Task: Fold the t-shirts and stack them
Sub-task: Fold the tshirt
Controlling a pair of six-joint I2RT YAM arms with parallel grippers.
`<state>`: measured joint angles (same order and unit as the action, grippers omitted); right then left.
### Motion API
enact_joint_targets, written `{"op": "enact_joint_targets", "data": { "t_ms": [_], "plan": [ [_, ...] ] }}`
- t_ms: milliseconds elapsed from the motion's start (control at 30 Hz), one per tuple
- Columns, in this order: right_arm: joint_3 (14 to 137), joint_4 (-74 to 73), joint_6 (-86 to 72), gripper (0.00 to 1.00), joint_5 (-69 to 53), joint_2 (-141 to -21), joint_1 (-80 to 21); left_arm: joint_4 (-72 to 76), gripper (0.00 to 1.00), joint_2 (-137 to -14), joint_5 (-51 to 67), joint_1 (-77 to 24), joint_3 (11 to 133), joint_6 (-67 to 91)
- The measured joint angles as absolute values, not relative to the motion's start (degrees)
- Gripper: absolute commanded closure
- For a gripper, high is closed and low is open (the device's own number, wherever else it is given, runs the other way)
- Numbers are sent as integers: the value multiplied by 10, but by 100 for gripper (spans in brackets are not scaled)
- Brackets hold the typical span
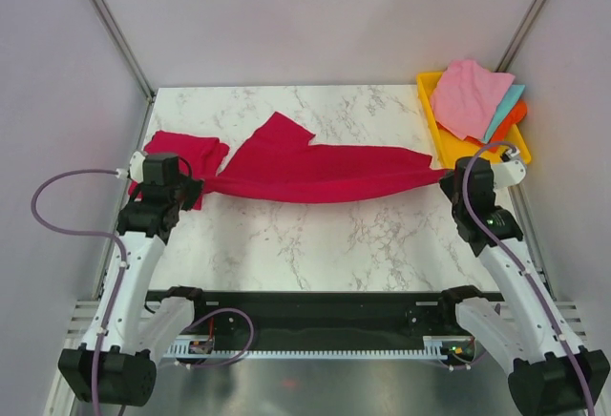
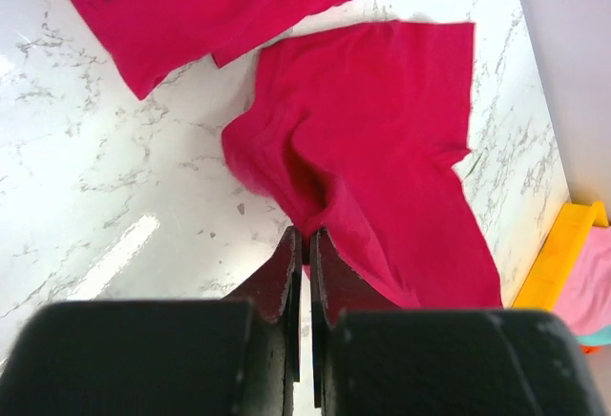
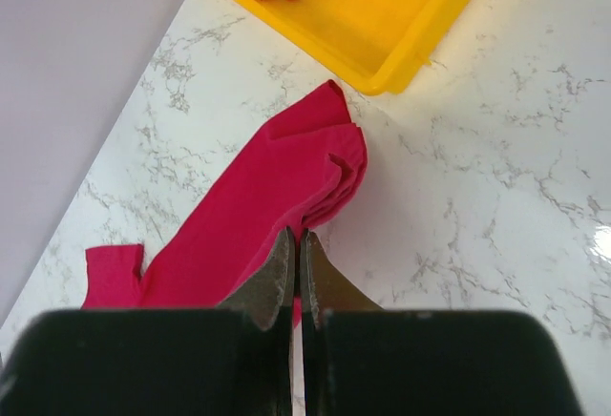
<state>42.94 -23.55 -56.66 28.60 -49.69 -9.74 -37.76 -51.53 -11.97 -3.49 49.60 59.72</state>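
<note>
Black jaws of the left gripper (image 2: 304,237) are pressed together on a gathered edge of the stretched t-shirt (image 1: 315,168). The jaws of the right gripper (image 3: 294,240) are likewise closed on its other end. The shirt spans the table (image 1: 315,244) from near the left edge to near the right edge, roped at both ends and fanning out flat toward the far edge.

Both pinches look thin, so further tension could pull the cloth free. Because it is bunched, laying it down now would likely set in creases.

The second t-shirt (image 1: 186,149) lies just beside the left gripper by the left edge and could be snagged and dragged. The yellow tray (image 1: 430,120) at the far right corner sits near the right grip, and a swing that way could knock it.
</note>
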Motion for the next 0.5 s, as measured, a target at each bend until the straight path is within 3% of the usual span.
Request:
{"op": "enact_joint_targets", "data": {
  "t_ms": [167, 500],
  "plan": [
    [465, -294, -549, 100, 272, -438, -97, -450, 98, -468, -119, -35, 557, 585],
    [649, -335, -516, 100, 273, -361, -97, -509, 98, -401, -113, -35, 774, 580]
  ]
}}
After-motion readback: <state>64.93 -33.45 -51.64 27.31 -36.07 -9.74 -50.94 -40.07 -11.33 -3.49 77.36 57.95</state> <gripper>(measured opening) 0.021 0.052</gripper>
